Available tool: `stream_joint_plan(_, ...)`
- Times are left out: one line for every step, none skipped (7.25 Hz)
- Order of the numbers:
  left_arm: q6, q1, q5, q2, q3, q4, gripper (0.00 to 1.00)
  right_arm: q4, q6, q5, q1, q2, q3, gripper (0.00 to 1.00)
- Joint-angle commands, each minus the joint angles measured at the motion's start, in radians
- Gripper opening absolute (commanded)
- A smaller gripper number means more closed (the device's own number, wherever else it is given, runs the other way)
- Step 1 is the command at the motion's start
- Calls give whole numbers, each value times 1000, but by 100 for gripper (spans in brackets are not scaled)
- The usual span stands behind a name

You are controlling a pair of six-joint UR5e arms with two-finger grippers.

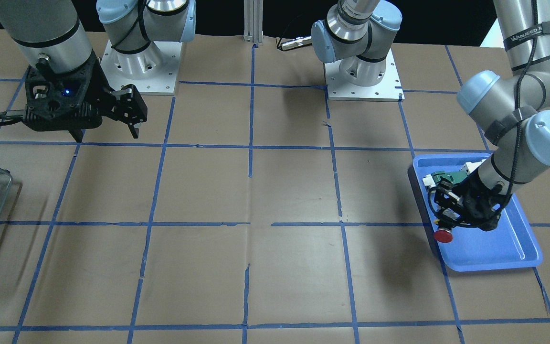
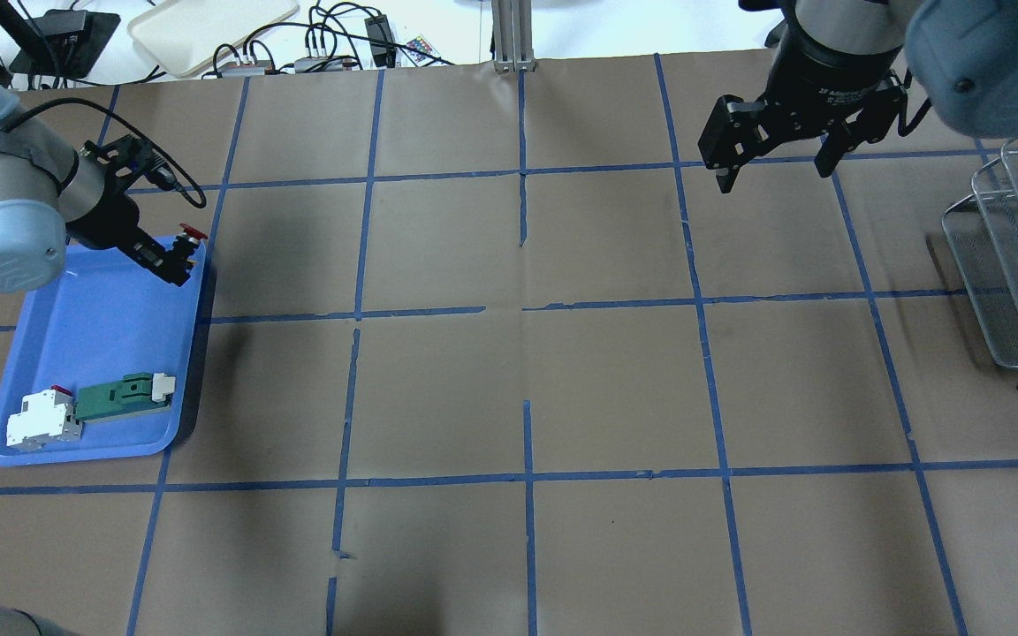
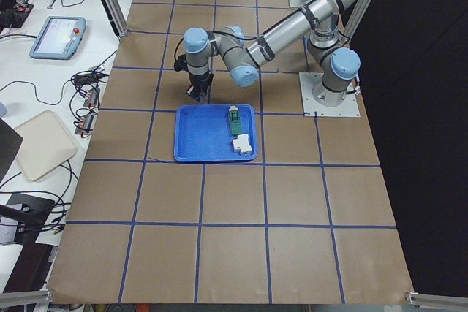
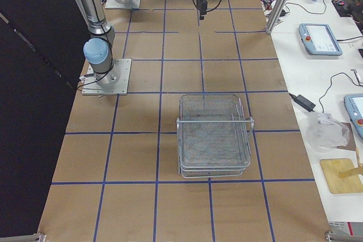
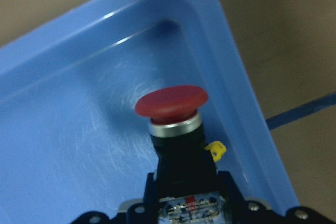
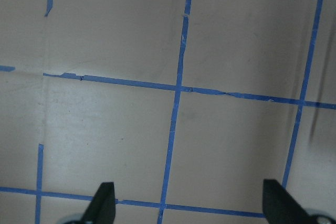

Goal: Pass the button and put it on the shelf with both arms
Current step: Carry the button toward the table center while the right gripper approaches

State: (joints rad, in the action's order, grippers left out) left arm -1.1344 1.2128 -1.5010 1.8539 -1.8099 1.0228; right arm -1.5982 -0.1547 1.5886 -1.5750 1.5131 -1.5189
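The left hand (image 1: 447,220) grips the red-capped button (image 1: 443,235) over the blue tray (image 1: 494,246); wire shelf (image 4: 215,140) stands apart.

The small mushroom-head push button (image 5: 171,102) is showing red over black; the shallow plastic tray (image 2: 94,336) is showing plain blue; the brown paper tabletop (image 2: 615,389) is carrying a blue tape grid.

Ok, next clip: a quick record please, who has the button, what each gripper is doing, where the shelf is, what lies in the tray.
button: held by its black body in the left gripper, over a corner of the blue tray
left gripper: shut on the button
right gripper: fingers apart, empty, above bare table
shelf: at the table end on the robot's right, untouched
tray contents: green part and white part, side by side
handover: not yet begun
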Motion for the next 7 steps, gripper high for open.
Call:
stream_joint_plan(-128, 199, 62, -35, 4, 13, 0, 1, -246, -3, 64, 15, 2, 100)
stream_joint_plan(-130, 293, 124, -36, 12, -3, 0, 1, -337, -40, 101, 19, 0, 100)
stream_joint_plan(-122, 362, 215, -39, 14, -3, 0, 1, -439, -106, 146, 21, 0, 100)
stream_joint_plan(-125, 416, 331, -30, 20, -4, 0, 3, -562, -158, 199, 22, 0, 100)
stream_joint_plan(-142, 462, 440, -30, 38, -4, 0, 13, -706, -211, 251, 22, -1, 100)
stream_joint_plan(-127, 503, 494, -21, 76, -47, 0, 30, -840, -263, 294, 22, -4, 100)
stream_joint_plan(-124, 524, 575, -6, 111, -50, 0, 100, -997, -319, 312, 22, -4, 99)
